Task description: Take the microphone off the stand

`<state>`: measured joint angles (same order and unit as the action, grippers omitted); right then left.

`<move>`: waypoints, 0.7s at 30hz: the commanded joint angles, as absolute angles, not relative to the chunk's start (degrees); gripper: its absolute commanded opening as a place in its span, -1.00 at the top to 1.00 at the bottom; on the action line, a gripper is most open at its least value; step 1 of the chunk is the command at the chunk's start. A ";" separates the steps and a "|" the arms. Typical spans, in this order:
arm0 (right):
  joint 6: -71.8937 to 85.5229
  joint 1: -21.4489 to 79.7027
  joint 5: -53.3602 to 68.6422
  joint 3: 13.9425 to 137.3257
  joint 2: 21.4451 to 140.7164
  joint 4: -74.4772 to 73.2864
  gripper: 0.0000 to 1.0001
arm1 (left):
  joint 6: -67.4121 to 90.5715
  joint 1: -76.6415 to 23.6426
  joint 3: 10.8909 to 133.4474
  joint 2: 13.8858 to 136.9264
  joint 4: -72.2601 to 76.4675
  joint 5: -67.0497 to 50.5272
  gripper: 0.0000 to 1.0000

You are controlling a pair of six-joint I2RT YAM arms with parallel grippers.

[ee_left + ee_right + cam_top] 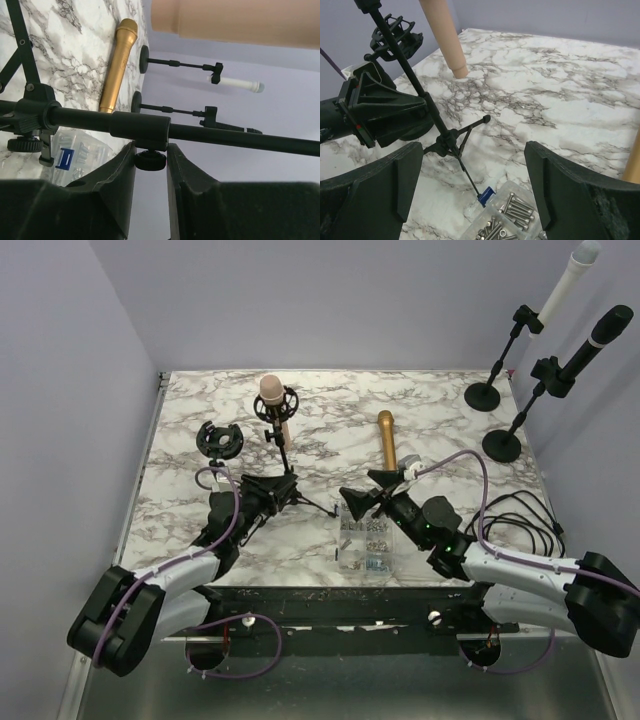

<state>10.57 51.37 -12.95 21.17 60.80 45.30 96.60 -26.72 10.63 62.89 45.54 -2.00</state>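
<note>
- Peach-pink microphone [272, 400] sits head up in the ring holder at the top of the black tripod stand [283, 450], near the back left of the white marble table [440, 410].
- I see my left gripper [275, 488] low on the stand, just above where the legs spread out.
- From the left wrist, its two fingers are squeezed together on the small round knob under the stand's pole.
- My right gripper [365, 498] is a little to the right of the stand, and it touches nothing.
- Its fingers are wide apart with only air between them.
- Under the right gripper is a clear plastic box of metal screws [365, 545], near the front edge of the table.
- One thin leg of the stand ends right by the blue clip on that box.
- A gold microphone [386, 438] lies flat on the table, behind the right gripper.
- A spare black ring holder [220, 438] stands raised above the table to the left of the stand.
</note>
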 commanded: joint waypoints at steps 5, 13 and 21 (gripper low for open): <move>18.60 51.33 -10.58 29.21 64.62 38.22 -1.00 | 87.86 -26.72 11.38 52.92 27.17 -4.31 -0.10; 52.91 51.25 -10.12 35.64 69.83 28.71 -0.99 | 76.15 -26.46 14.90 33.38 0.49 -0.99 -0.61; 77.42 51.34 2.71 31.49 85.34 57.61 -0.99 | 57.79 -26.01 28.09 21.61 -17.94 4.32 -0.70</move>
<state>59.99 51.29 -4.47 34.30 77.97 39.68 71.81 -26.46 19.18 25.08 -4.86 -0.75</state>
